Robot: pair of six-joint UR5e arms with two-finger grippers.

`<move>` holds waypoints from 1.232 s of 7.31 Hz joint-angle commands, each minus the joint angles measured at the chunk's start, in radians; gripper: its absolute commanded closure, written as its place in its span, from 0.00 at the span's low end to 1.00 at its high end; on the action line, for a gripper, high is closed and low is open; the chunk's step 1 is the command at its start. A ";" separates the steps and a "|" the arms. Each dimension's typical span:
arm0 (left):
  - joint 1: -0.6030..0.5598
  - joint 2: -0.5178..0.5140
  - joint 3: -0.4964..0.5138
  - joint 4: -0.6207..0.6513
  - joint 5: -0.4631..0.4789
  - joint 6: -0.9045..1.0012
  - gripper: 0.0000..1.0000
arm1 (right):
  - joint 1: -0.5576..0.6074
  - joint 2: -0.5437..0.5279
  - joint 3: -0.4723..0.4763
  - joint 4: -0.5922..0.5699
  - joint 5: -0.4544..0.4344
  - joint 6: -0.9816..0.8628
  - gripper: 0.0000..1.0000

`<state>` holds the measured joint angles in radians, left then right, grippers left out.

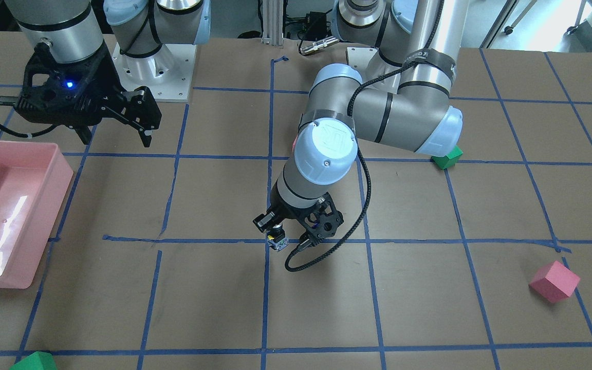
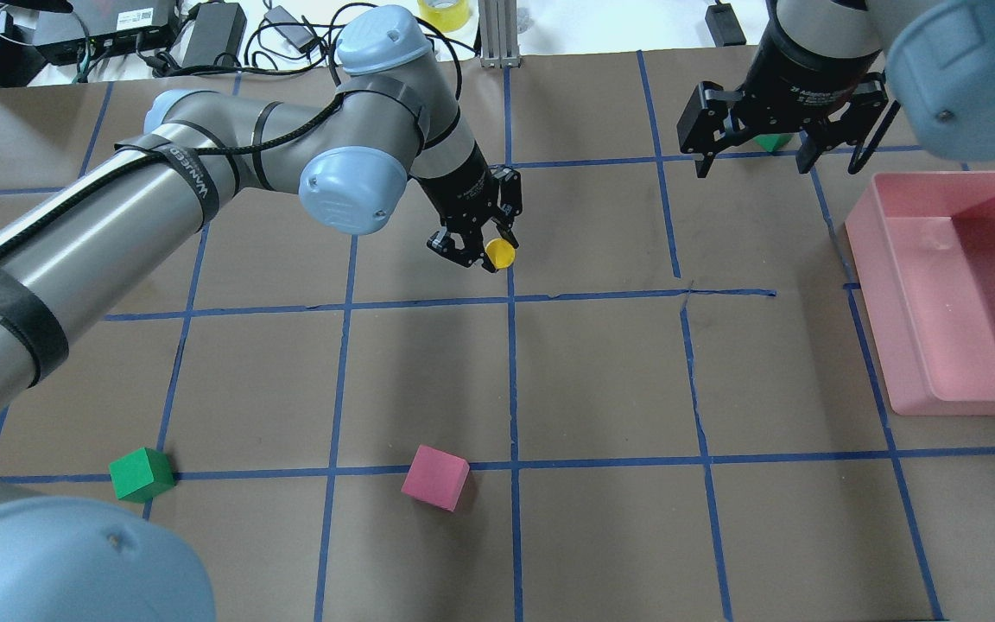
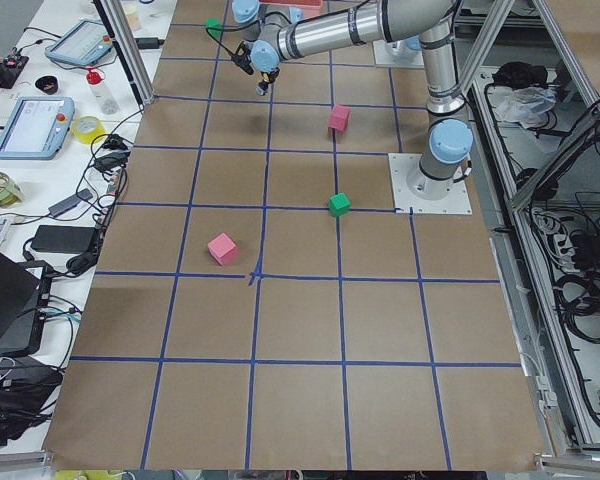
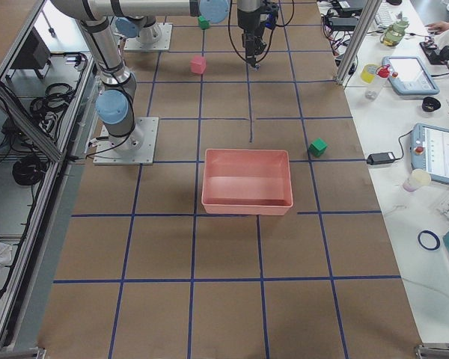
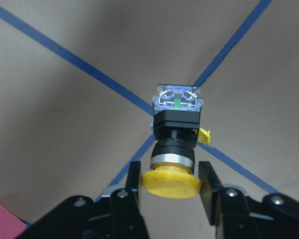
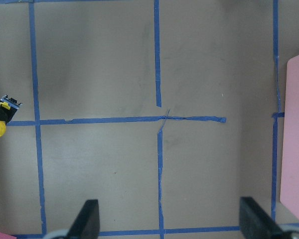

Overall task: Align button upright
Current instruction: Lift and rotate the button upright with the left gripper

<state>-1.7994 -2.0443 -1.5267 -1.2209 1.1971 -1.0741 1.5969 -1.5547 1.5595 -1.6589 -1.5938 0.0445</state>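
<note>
The button [image 5: 175,144] has a yellow cap, a black body and a clear grey base. My left gripper [image 5: 170,175] is shut on it at the cap, with the base pointing away toward a crossing of blue tape lines. In the overhead view the yellow cap [image 2: 499,252] shows at the left gripper [image 2: 473,246] near the table's middle. In the front view the button [image 1: 277,241] hangs base-down under that gripper [image 1: 281,234], well above the table. My right gripper [image 2: 757,162] is open and empty, raised near the pink bin; its fingers [image 6: 87,219] stand wide apart.
A pink bin [image 2: 886,345] stands on my right side. A pink cube [image 2: 434,477] and a green cube [image 2: 142,473] lie nearer the robot on the left. Another green cube [image 2: 776,142] sits behind the right gripper.
</note>
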 commanded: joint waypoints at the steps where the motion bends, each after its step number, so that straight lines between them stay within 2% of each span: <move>1: 0.066 -0.033 -0.009 -0.003 -0.193 -0.084 1.00 | 0.000 0.001 0.001 0.004 0.000 0.000 0.00; 5: 0.094 -0.103 -0.043 -0.003 -0.290 -0.107 1.00 | 0.000 0.001 0.001 0.004 0.000 0.000 0.00; 8: 0.094 -0.109 -0.044 -0.035 -0.286 -0.124 1.00 | 0.000 0.001 0.001 0.004 0.000 0.002 0.00; 9: 0.094 -0.112 -0.043 -0.042 -0.280 -0.127 0.93 | 0.000 0.001 0.001 0.004 0.000 0.000 0.00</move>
<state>-1.7059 -2.1525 -1.5694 -1.2525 0.9115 -1.1968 1.5969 -1.5539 1.5600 -1.6552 -1.5938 0.0453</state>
